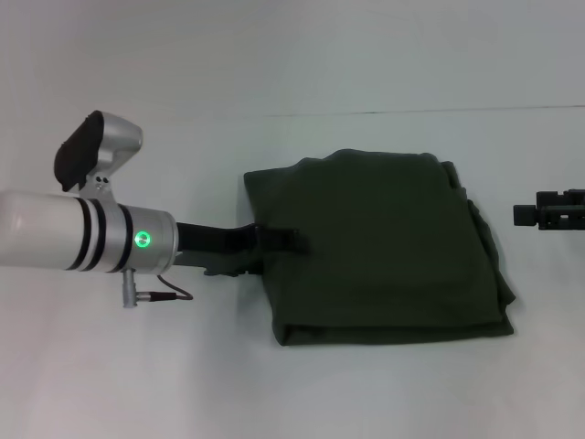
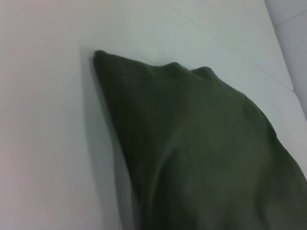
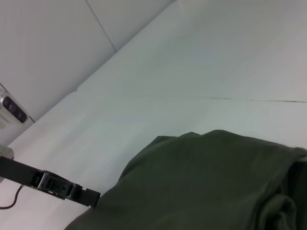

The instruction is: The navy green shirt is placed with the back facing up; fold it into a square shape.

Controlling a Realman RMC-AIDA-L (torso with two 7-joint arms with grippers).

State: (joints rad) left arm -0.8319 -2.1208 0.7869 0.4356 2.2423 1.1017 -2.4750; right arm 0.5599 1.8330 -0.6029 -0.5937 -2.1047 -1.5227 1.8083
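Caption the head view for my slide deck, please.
Left gripper at the folded navy green shirt's left edge; right gripper waits aside.

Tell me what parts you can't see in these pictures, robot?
- Head view: the left gripper tips blend into the navy green shirt, so open or shut is unclear.
- Head view: the right gripper is cut off by the picture edge beside the shirt.
- All views: the shirt's underside and inner layers are hidden by its own folds.
- Left wrist view: the shirt runs off the frame.

navy green shirt (image 1: 384, 247) | folded, roughly square | flat on table
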